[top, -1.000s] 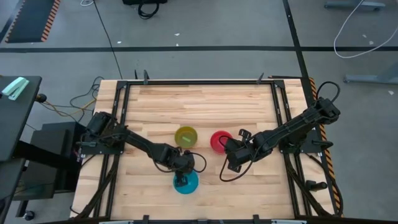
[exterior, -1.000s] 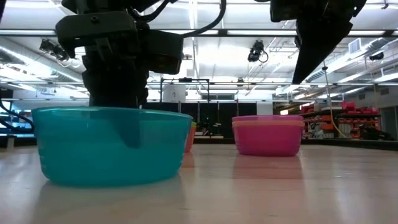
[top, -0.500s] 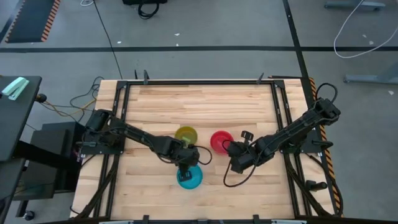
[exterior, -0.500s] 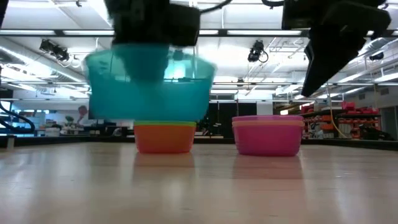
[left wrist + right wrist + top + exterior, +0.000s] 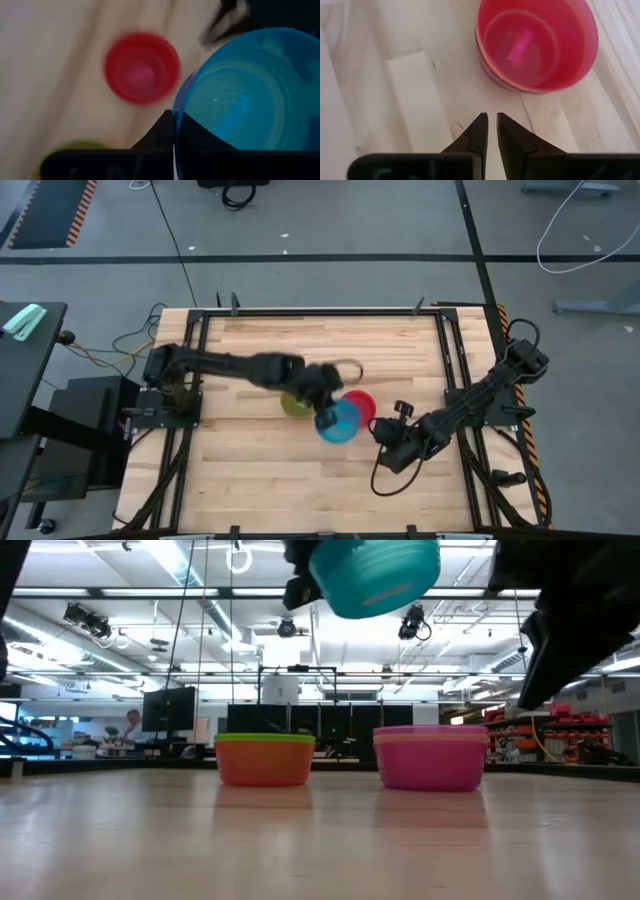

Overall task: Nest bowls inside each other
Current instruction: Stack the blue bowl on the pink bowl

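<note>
On the wooden surface (image 5: 330, 340) two stacks of bowls stand side by side: a green-topped stack (image 5: 293, 404) and a pink-red stack (image 5: 362, 402). The left hand (image 5: 322, 383) is clenched on the rim of a blue bowl (image 5: 338, 420), carrying it tilted in the air between and slightly nearer than the stacks, overlapping the pink-red one's edge. That stack looks the likelier target, a short way to the right, while the right hand (image 5: 491, 131) waits just beside it, fingers nearly together and gripping nothing.

Blue bowl (image 5: 376, 575) cut off by the low view's top edge, left gripper holding it, partly in sight there. Blue bowl's rim overlapping the pink-red bowl (image 5: 361, 404) from above. Pink-red bowl motion-blurred in the left wrist view. Green-yellow bowl (image 5: 295, 404) partly hidden under the left arm.
</note>
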